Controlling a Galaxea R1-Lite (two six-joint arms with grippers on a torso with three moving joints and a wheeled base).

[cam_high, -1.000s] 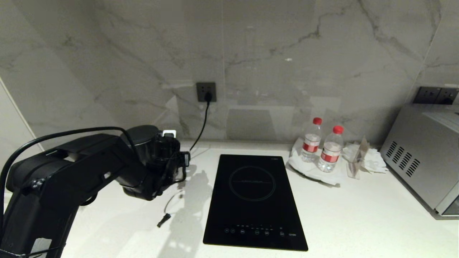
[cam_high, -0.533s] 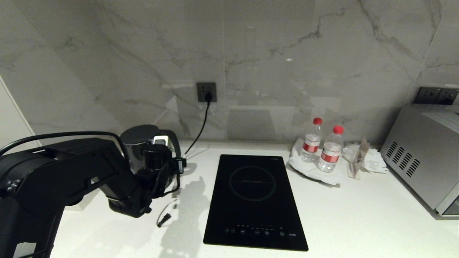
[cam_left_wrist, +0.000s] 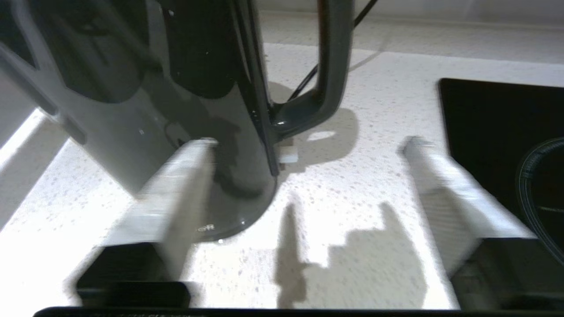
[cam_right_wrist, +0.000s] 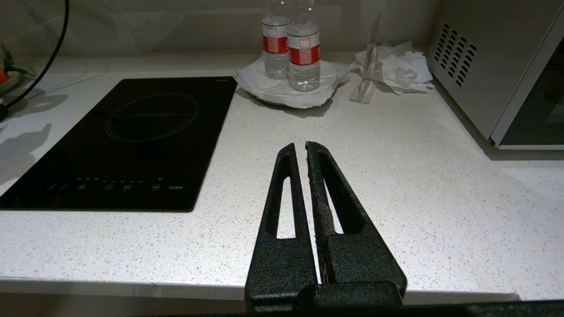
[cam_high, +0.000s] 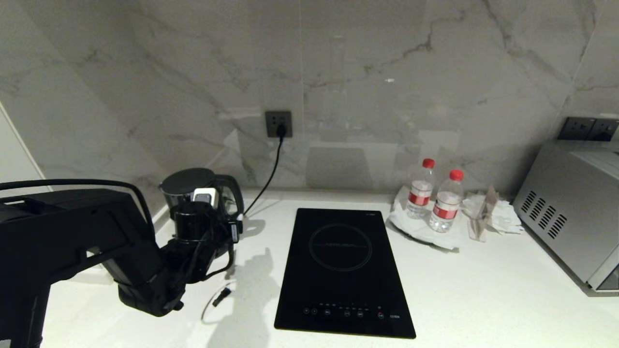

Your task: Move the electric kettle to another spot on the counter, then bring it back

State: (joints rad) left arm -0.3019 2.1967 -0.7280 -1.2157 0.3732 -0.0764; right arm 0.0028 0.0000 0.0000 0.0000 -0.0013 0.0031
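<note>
Standing at the left of the head frame, the electric kettle (cam_high: 200, 191) rests upright on the table (cam_high: 483, 299), near the wall. The left gripper (cam_left_wrist: 304, 145) has its jaws released, spread in front of the kettle's base, holding nothing. Judging by this, backing away from the kettle comes next. The right gripper (cam_right_wrist: 300, 152) hangs parked, jaws clenched.

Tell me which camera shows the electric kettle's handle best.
The left wrist view: the handle shows close up at the top, beside the open left gripper. The head view shows the handle small behind the arm. The right wrist view misses it.
</note>
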